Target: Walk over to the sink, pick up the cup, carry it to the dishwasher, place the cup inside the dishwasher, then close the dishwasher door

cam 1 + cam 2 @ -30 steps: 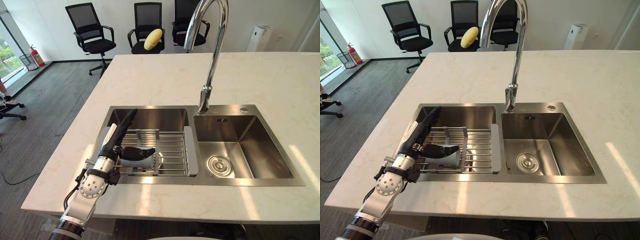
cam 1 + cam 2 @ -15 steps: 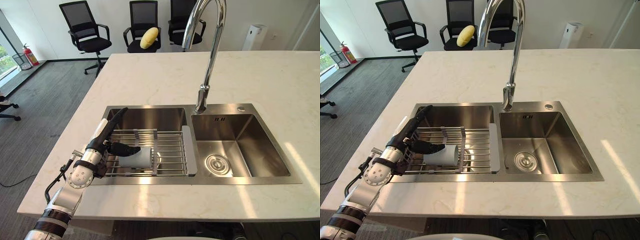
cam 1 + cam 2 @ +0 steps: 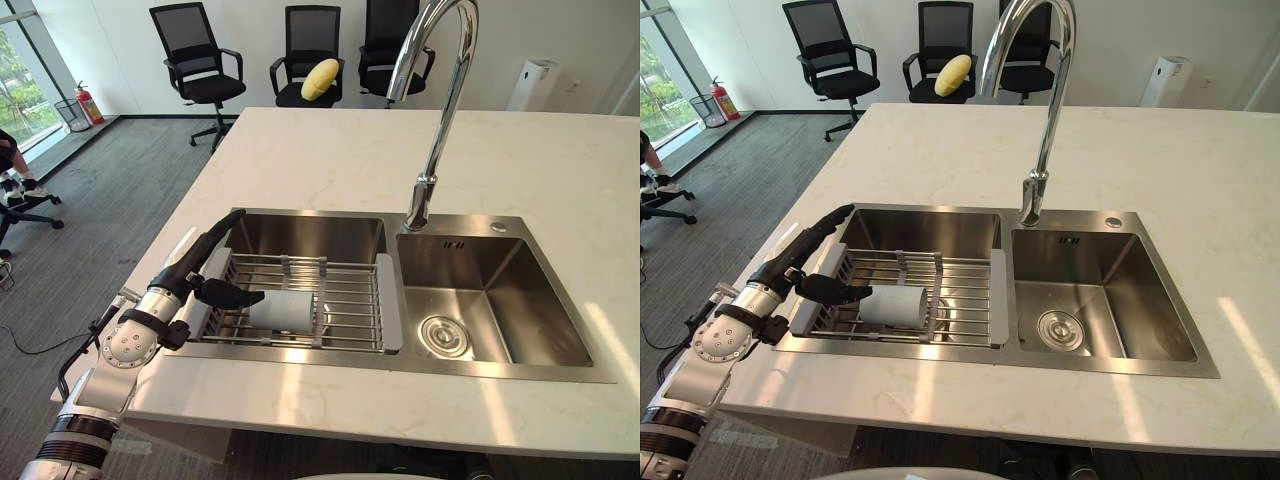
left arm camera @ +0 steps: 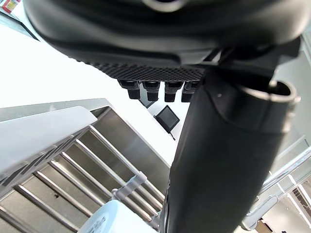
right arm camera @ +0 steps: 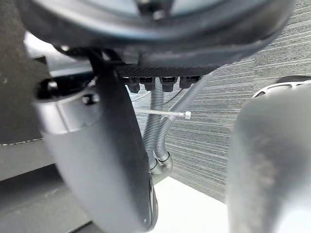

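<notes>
Beside cup (image 3: 285, 310) — left hand (image 3: 192, 272) (fingers (image 3: 215, 235) straight)

The sink (image 3: 440, 363) is set in the bench (image 3: 320, 165), toward its front edge. A rack (image 3: 350, 305) spans the left basin (image 3: 310, 238), and the cup (image 3: 285, 310) lies on its side on the rack's left part. The left hand (image 3: 190, 272) is over the rack's left end, just left of the cup, thumb toward it. The right basin (image 3: 520, 320) has a drain (image 3: 444, 335) in its floor. The faucet (image 3: 437, 150) rises behind the divide between the basins. Chairs (image 3: 200, 50) stand on the floor behind the bench, a cushion (image 3: 320, 78) on the middle one.
</notes>
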